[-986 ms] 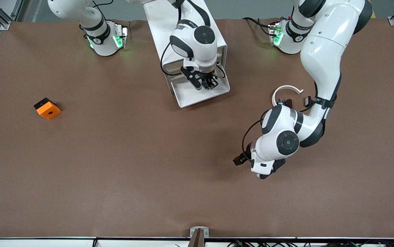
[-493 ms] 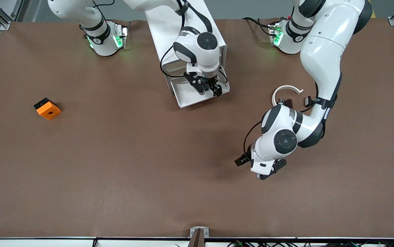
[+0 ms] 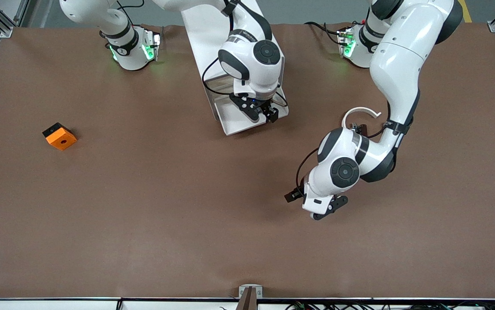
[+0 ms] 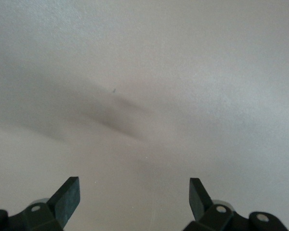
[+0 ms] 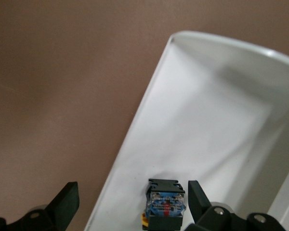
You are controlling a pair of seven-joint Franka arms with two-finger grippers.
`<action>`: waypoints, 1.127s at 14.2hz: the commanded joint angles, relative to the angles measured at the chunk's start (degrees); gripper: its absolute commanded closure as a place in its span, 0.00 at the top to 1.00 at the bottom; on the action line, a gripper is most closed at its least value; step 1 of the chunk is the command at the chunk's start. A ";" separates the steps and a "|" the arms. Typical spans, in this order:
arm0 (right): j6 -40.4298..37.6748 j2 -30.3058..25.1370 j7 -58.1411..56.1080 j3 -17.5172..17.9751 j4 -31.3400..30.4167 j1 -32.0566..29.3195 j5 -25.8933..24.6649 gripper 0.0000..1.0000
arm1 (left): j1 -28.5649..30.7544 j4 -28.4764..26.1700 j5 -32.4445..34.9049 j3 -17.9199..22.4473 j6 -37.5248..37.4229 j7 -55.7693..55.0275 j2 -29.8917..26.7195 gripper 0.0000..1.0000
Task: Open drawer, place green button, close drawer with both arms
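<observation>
Brown table (image 3: pixel 144 215): one button (image 5: pixel 166 204), one drawer (image 5: pixel 207 134).

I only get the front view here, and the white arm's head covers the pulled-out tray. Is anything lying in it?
Observer: Yes. The right wrist view shows the button lying in the drawer.
Visitor: Is the claw gripping it?
Observer: No. The right end effector is open, its fingers apart; the button sits beside one of them.
Visitor: And the other arm?
Observer: The left end effector is open too, with nothing between its fingers, over bare table.
</observation>
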 commanded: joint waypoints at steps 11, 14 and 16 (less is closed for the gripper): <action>-25.82 -8.17 -31.62 0.52 10.28 -20.08 6.33 1.00 | -2.23 -10.60 1.26 -3.14 -1.04 -0.89 -7.67 1.00; -30.84 -11.78 -40.41 0.08 10.28 -26.58 5.72 1.00 | -2.50 -12.99 1.26 -5.07 -1.04 -2.37 -9.45 1.00; -31.99 -13.45 -48.21 -0.01 10.28 -31.68 5.63 1.00 | -3.63 -12.99 1.26 -5.78 -1.04 -3.96 -9.36 1.00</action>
